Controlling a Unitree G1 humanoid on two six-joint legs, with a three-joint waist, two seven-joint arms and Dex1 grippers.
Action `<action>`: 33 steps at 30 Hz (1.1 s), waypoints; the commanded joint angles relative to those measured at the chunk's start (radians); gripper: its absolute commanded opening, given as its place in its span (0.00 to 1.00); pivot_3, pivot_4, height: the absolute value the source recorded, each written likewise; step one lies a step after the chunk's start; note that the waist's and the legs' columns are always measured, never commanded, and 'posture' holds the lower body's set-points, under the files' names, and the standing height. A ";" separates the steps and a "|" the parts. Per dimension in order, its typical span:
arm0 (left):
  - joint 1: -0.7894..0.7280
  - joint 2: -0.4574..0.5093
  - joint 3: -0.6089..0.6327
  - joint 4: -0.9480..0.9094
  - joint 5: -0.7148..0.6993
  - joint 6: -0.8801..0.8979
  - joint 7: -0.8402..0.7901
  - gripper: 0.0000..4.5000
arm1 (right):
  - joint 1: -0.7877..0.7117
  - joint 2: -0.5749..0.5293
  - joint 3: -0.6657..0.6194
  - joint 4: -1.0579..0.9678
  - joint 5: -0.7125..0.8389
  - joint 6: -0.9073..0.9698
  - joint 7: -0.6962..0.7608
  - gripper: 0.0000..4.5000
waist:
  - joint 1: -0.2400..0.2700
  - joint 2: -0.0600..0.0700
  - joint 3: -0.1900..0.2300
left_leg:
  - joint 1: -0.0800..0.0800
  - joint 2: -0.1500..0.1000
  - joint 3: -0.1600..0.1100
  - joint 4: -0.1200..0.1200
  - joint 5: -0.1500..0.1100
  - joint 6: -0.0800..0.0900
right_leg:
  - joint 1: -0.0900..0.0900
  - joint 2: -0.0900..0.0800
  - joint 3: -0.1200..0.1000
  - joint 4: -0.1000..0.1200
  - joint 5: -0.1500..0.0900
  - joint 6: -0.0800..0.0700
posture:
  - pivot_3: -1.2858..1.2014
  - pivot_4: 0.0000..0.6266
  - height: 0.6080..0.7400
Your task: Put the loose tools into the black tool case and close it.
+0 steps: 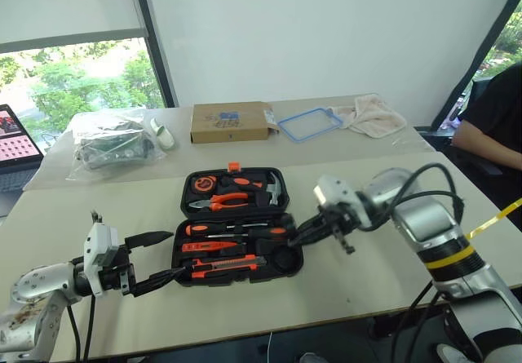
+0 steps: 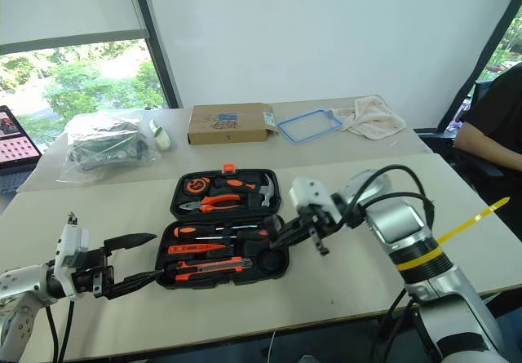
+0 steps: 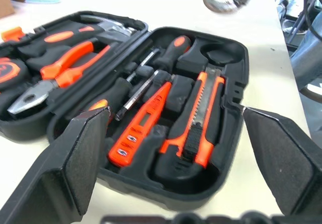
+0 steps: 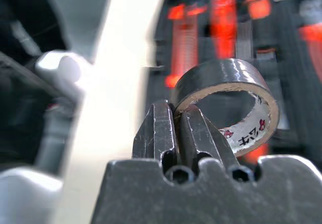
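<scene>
Here the case lies open on the near table, lid half away from the robot, tray half toward it. The tape roll is pinched by its wall between the right gripper's fingers, which are pressed together on it; the rest of the ring juts out to one side of the fingertips. From the head camera, that gripper sits at the tray's right edge, by the empty round recess in the near right corner; whether the roll is over the recess or just beside it I cannot tell.

In the tray: two screwdrivers at the back, the tester in the middle, the knife along the near edge. Pliers and hammer sit in the lid half.

The left gripper is spread wide and empty, hovering just off the tray's left end, fingers pointing at it without touching.

On the far table: cardboard box, blue-rimmed lid, cloth, plastic bag. A person's arm shows at the right edge.
</scene>
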 commanded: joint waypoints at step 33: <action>0.092 -0.002 0.032 -0.107 -0.009 -0.026 0.055 1.00 | -0.150 -0.023 0.104 0.028 -0.171 0.078 0.051 0.69 | 0.022 -0.001 0.000 | 0.002 -0.001 -0.001 0.002 -0.001 0.001 | 0.005 0.004 -0.001 -0.004 0.003 0.003 | 0.52 0.24 1.00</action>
